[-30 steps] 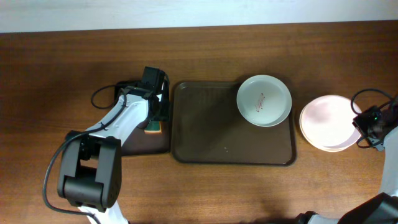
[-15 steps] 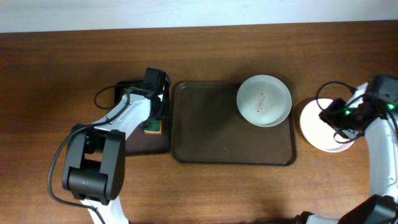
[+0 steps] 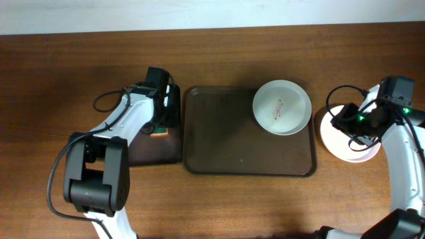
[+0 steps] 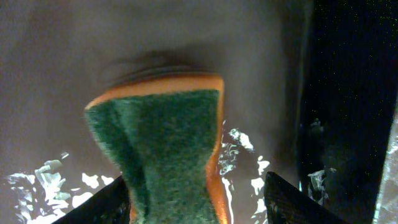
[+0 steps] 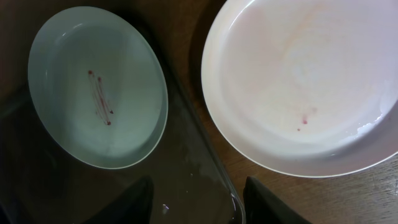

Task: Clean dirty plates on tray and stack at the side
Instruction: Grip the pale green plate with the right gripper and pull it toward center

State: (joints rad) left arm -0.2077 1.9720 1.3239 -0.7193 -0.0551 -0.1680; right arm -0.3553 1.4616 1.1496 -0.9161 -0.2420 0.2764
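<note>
A pale green plate (image 3: 281,107) with red smears lies in the back right corner of the brown tray (image 3: 226,143); it also shows in the right wrist view (image 5: 96,87). A white-pink plate (image 3: 348,149) sits on the table right of the tray, with small red specks in the right wrist view (image 5: 305,81). My right gripper (image 3: 340,121) (image 5: 200,202) is open and empty, above the white-pink plate. My left gripper (image 3: 163,114) (image 4: 199,202) is open around a green and orange sponge (image 3: 161,131) (image 4: 168,143), its left finger against the sponge.
The sponge lies on a small dark wet tray (image 3: 156,153) left of the brown tray. The brown tray's rim (image 5: 211,155) runs between the plates. Cables trail from both arms. A pale wall edge runs along the table's back.
My right arm has swung left from the table's right edge to above the white-pink plate. My left gripper has shifted slightly toward the back, over the sponge.
</note>
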